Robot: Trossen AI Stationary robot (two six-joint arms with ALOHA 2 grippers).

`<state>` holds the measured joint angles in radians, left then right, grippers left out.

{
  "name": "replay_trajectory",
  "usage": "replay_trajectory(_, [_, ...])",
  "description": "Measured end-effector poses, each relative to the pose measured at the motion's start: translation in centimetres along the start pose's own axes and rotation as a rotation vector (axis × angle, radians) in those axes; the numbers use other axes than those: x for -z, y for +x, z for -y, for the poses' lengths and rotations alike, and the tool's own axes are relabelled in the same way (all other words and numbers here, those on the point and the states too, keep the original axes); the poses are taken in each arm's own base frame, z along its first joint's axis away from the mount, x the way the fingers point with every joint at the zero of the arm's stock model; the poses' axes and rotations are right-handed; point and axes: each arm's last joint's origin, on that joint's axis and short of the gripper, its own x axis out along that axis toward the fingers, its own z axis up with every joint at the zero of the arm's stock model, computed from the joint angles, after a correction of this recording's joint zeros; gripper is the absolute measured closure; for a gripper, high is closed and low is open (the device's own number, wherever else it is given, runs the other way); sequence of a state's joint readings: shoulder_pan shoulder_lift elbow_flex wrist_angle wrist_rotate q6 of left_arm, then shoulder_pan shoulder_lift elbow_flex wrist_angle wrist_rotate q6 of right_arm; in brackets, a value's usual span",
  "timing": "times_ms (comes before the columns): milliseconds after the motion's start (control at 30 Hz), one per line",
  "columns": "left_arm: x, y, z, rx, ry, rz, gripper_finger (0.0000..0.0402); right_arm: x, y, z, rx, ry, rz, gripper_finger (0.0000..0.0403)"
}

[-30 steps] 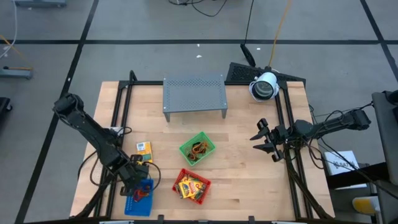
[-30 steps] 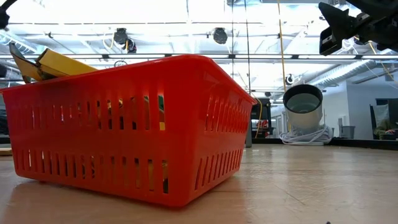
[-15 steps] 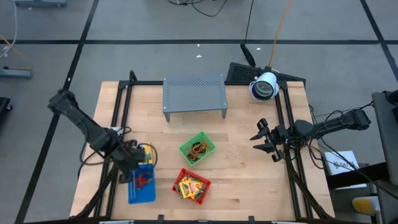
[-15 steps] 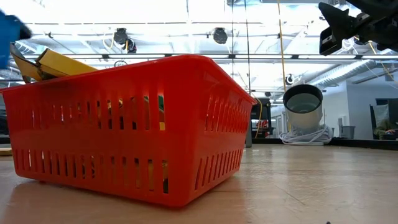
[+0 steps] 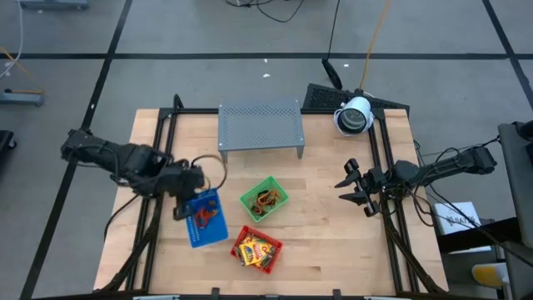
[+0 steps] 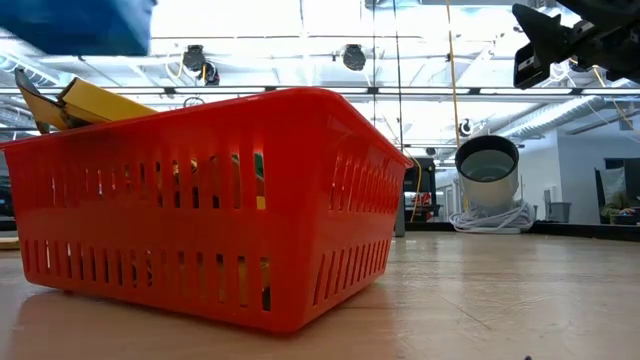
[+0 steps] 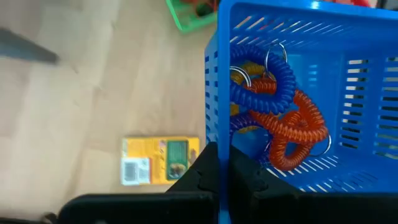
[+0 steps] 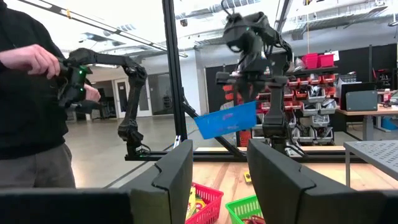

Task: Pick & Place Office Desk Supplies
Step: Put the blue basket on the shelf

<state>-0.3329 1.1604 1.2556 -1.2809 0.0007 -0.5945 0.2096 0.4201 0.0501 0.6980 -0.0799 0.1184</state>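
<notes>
A: In the left gripper [image 7: 222, 177]: blue plastic mesh tray [image 7: 348, 93], wall pinched, lifted, tilted.
B: Supplies?
A: Coiled orange and blue keyring cords [image 7: 273, 106] inside; yellow packet [image 7: 160, 161] below. Right gripper [image 5: 354, 188] spread, empty.

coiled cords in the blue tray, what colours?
Blue and orange-red coiled cords, with metal rings, in the blue tray gripped by the left end effector. Left wrist view shows it best.

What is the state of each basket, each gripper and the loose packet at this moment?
Blue basket: lifted off the table, tilted, coiled cords inside.
Left gripper: shut on the blue basket's wall.
Right gripper: open, empty, at the table's right edge.
Red basket: on the table, holds packets.
Green basket: on the table, holds bands.
Yellow packet: flat on the table.
</notes>
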Motion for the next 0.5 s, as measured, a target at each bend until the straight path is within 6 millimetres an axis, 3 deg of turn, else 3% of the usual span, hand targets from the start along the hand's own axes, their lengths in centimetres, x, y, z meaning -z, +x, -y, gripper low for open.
replay_trajectory(267, [-6.9, -2.7, -2.5, -0.029, 0.051, 0.02, 0.0394, 0.0, 0.0, 0.0, 0.0, 0.0, 0.0, 0.0261])
replay_trajectory(500, [-11.7, -5.3, -7.7, -0.024, -0.049, 0.09, 0.0394, 0.0, 0.0, 0.0, 0.0, 0.0, 0.0, 0.0261])
